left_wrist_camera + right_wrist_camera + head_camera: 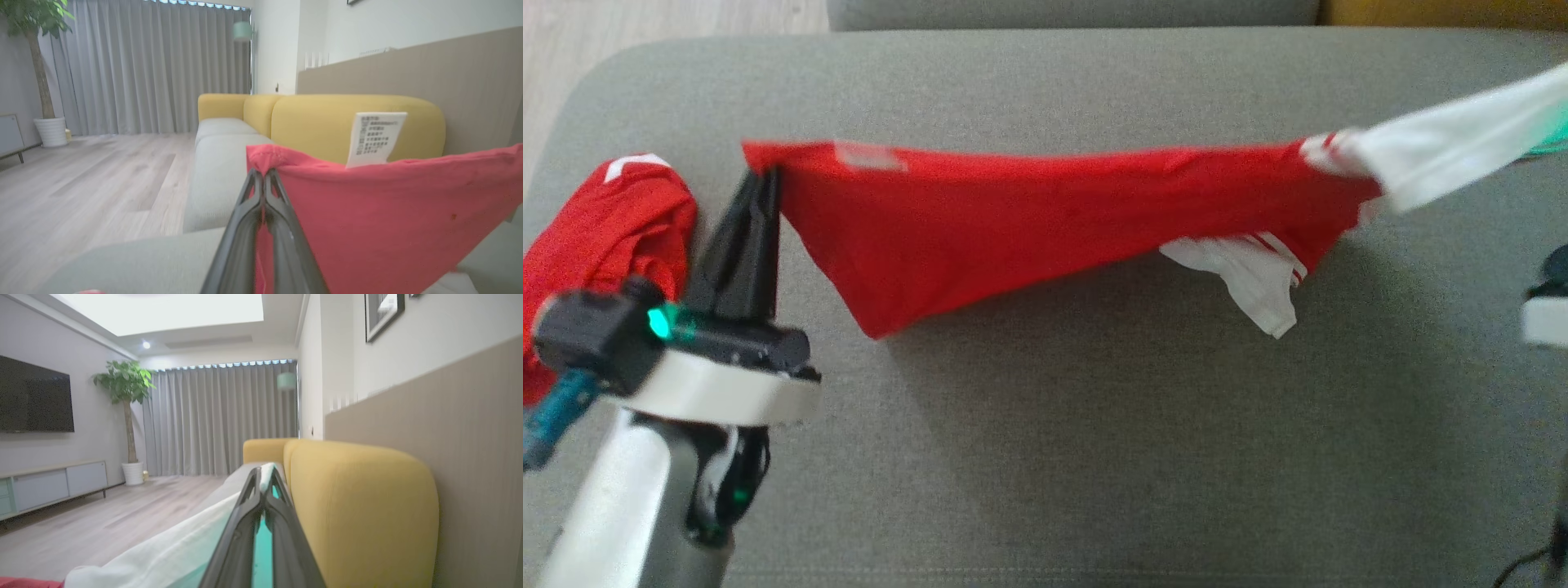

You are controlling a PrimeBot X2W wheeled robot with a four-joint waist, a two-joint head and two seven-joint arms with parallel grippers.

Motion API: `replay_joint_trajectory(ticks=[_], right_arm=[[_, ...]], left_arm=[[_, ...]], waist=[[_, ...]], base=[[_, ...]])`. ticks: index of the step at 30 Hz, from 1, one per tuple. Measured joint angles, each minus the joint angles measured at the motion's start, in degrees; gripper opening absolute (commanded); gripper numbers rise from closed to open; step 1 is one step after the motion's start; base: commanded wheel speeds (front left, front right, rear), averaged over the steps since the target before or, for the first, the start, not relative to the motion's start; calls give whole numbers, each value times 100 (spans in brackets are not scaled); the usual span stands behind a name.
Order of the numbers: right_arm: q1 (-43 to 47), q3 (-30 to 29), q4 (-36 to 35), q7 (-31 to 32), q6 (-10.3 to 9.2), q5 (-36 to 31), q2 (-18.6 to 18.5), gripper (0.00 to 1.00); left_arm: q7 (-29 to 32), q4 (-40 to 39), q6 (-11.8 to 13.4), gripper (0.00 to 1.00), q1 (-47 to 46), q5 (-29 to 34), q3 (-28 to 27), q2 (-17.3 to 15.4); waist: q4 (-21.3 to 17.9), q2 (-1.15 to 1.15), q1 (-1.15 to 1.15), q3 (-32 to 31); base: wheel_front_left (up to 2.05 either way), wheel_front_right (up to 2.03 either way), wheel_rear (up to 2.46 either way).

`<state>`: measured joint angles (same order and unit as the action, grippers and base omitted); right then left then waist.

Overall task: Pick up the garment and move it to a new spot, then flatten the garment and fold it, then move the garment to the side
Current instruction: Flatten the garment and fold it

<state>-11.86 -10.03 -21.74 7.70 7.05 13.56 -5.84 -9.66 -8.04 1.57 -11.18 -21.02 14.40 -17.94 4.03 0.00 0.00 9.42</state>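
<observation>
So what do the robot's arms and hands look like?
The left gripper and right gripper each have two long dark fingers tapering to a point. The left arm is pale, with a white wrist ring, a green light and a teal cable.

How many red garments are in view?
2. One red garment hangs stretched between the left fingers and right fingers; a second red garment lies bunched at the cushion's left edge, partly behind the left arm.
</observation>
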Motion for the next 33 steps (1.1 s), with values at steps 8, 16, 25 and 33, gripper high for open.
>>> replay_joint_trajectory(ticks=[8,16,25,33], right_arm=[[-954,-140,-595,350,0,16,-488,0],[-1720,-234,-834,742,0,175,-912,0],[-1851,-245,-486,903,0,425,-924,0],[-2700,11,570,809,0,714,-954,0]], left_arm=[[335,-808,41,0,-879,-73,-137,-60],[613,-1237,55,0,-1723,29,-162,-119],[728,-994,103,0,-1842,-85,-188,-104],[524,82,-70,0,-2537,-386,-178,140]], waist=[[55,0,0,-327],[72,0,0,-614],[13,0,0,-656],[23,0,0,-308]], base=[[0,0,0],[0,0,0],[0,0,0],[0,0,0]])
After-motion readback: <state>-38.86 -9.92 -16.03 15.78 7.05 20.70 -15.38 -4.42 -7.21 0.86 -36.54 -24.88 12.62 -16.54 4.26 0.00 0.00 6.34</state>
